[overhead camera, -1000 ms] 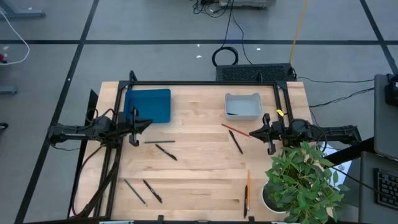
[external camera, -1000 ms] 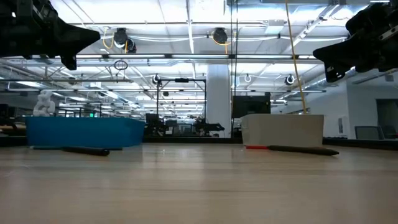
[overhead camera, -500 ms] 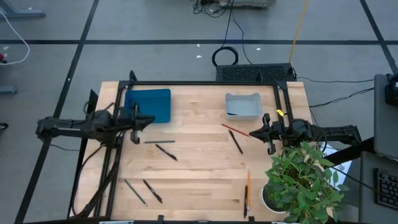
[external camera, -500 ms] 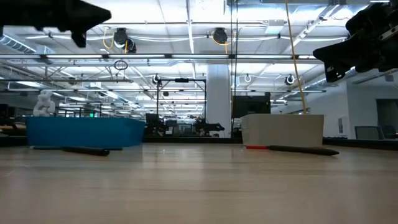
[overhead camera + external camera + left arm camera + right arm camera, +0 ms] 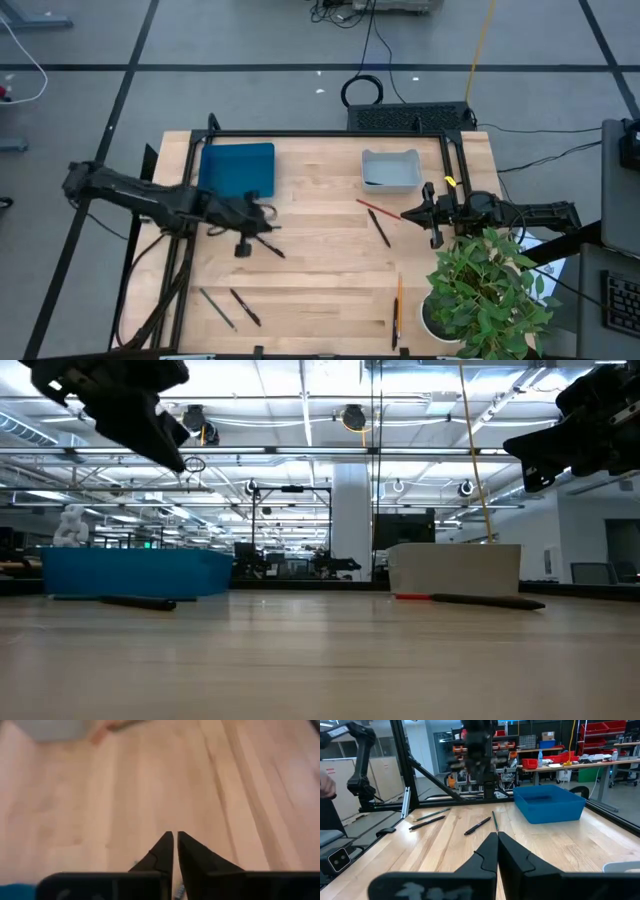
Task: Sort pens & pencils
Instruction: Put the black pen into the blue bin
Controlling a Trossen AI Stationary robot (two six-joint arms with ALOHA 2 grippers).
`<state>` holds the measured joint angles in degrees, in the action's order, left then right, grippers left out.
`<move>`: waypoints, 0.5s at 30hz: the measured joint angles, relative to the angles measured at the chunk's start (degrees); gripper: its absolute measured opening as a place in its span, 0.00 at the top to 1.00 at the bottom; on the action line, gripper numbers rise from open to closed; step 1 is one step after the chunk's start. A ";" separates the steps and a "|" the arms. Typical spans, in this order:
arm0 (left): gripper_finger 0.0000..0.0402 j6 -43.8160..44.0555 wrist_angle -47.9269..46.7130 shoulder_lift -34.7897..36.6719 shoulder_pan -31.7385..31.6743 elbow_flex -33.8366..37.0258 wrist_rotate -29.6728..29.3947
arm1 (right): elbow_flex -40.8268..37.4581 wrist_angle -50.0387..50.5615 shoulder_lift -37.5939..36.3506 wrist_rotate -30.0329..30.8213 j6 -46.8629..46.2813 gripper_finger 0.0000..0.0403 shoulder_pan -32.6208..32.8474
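Black pens [image 5: 266, 243] lie slim on wood beneath the left pincer [image 5: 243, 240], its fingers pressed together.

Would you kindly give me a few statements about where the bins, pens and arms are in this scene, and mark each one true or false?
1. The blue bin sits on the table's left half, the white bin on its right half. True.
2. The left end effector is shut around a pen. False: its fingers are shut on nothing, above the two dark pens near the table's middle.
3. The right end effector is shut and empty. True.
4. The orange pencil lies inside the white bin. False: it lies on the table near the potted plant.
5. The red pencil lies beside the blue bin. False: it lies in front of the white bin.
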<state>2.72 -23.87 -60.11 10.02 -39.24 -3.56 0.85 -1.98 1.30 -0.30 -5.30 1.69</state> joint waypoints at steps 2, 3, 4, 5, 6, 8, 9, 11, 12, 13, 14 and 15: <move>0.84 1.40 -0.88 -4.30 1.68 -1.58 0.59 | 0.00 0.00 0.00 0.00 0.00 1.00 0.00; 0.81 2.05 -0.92 -6.27 2.52 -2.35 0.62 | 0.01 0.00 0.00 0.00 0.00 1.00 0.01; 0.76 2.44 -1.02 -8.27 3.30 -3.14 0.64 | -0.01 0.00 -0.02 0.00 0.00 1.00 0.00; 0.72 2.52 -1.59 -10.12 3.98 -3.89 0.60 | -0.01 0.00 0.00 0.00 0.00 1.00 0.00; 0.67 2.54 -2.50 -11.96 4.54 -4.62 0.61 | 0.00 0.02 0.00 0.00 0.00 1.00 0.00; 0.57 2.56 -4.42 -15.64 5.32 -6.01 0.62 | 0.01 0.02 0.00 0.00 0.00 1.00 0.02; 0.52 2.56 -5.53 -17.25 5.55 -6.59 0.64 | 0.01 0.02 -0.01 0.00 0.00 1.00 0.00; 0.44 2.29 -8.54 -20.49 5.73 -7.66 0.61 | 0.01 0.02 0.00 0.00 0.00 1.00 0.00; 0.41 1.97 -10.00 -22.06 5.75 -8.05 0.54 | 0.01 0.02 0.00 0.00 0.00 1.00 0.02; 0.38 1.70 -11.31 -23.57 5.77 -8.31 0.01 | 0.01 0.02 0.00 0.00 0.00 1.00 0.02; 0.36 1.22 -12.54 -24.93 5.77 -8.59 -1.02 | 0.01 0.02 0.00 0.00 0.00 1.00 0.00; 0.35 0.70 -13.38 -26.20 5.77 -8.87 -2.20 | 0.01 0.02 -0.02 0.00 -0.01 1.00 0.02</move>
<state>3.42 -37.26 -86.31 15.79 -48.12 -5.76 0.86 -1.96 1.28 -0.30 -5.31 1.72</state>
